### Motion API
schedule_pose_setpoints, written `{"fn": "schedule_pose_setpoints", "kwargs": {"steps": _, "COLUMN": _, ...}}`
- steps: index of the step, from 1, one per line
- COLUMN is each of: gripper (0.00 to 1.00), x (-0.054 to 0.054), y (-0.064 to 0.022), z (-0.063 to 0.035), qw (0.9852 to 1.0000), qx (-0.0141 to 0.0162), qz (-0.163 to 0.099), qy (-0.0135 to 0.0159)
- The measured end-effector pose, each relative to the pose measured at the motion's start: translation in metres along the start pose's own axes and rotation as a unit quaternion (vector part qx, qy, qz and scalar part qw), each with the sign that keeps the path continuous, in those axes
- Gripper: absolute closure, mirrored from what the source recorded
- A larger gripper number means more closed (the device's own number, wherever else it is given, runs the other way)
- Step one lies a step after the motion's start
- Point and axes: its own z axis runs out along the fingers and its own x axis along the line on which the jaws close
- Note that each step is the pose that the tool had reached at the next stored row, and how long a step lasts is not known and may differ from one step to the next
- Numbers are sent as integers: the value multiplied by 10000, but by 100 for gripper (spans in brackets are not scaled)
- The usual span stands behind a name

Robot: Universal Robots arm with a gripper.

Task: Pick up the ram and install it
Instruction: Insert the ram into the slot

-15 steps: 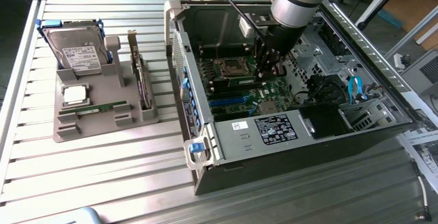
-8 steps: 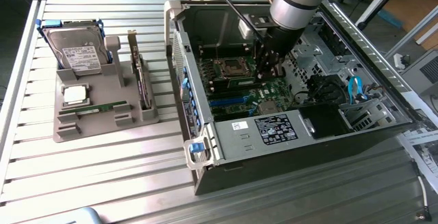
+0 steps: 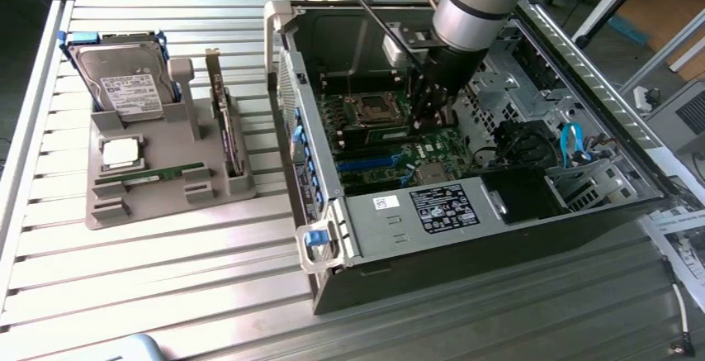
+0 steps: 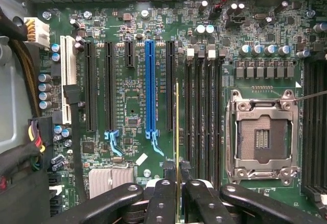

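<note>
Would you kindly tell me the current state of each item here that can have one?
slim green ram stick: held edge-on above the green motherboard
black robot gripper: shut on that ram stick
silver square CPU socket: empty
long black memory slots: empty
grey metal computer case: side open
second green ram stick: lying in the grey plastic tray
</note>
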Motion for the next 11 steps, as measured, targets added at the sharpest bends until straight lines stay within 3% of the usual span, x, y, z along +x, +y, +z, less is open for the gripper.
{"fn": "schedule_pose_setpoints", "kwargs": {"steps": 11, "gripper": 86, "x": 0, "y": 4, "z": 76, "qw": 10000, "qx": 0, "qz": 0, "qy": 0}}
